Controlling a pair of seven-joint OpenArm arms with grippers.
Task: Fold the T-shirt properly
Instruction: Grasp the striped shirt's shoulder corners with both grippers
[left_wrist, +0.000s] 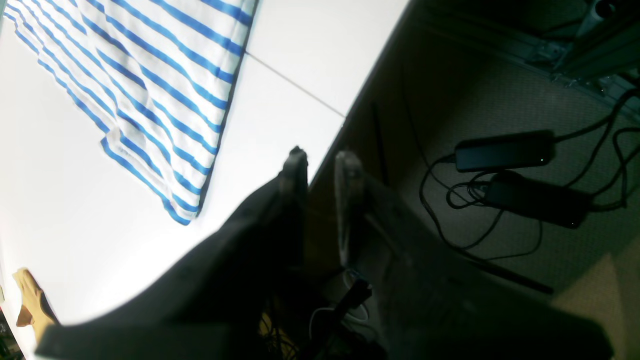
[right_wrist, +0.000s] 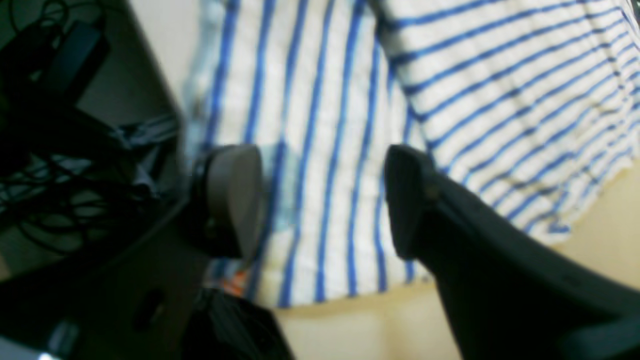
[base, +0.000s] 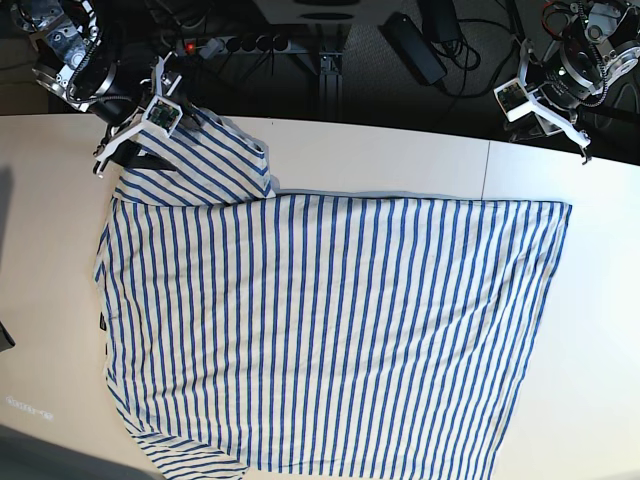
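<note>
Reaching for the sleeve at 10 o'clock of the T-shirt, spread flat on the worktop | right gripper jaws wide apart over cloth, holding nothing: close on the hem only | left gripper jaws nearly closed, empty, at 1 o'clock | lower hem cut off.

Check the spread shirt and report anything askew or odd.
The T-shirt lies mostly flat on the table, and it sits nearly square to the table's far edge, but its near corner runs out of the base view. The sleeve by the right gripper lies rumpled, those jaws open over it.
</note>
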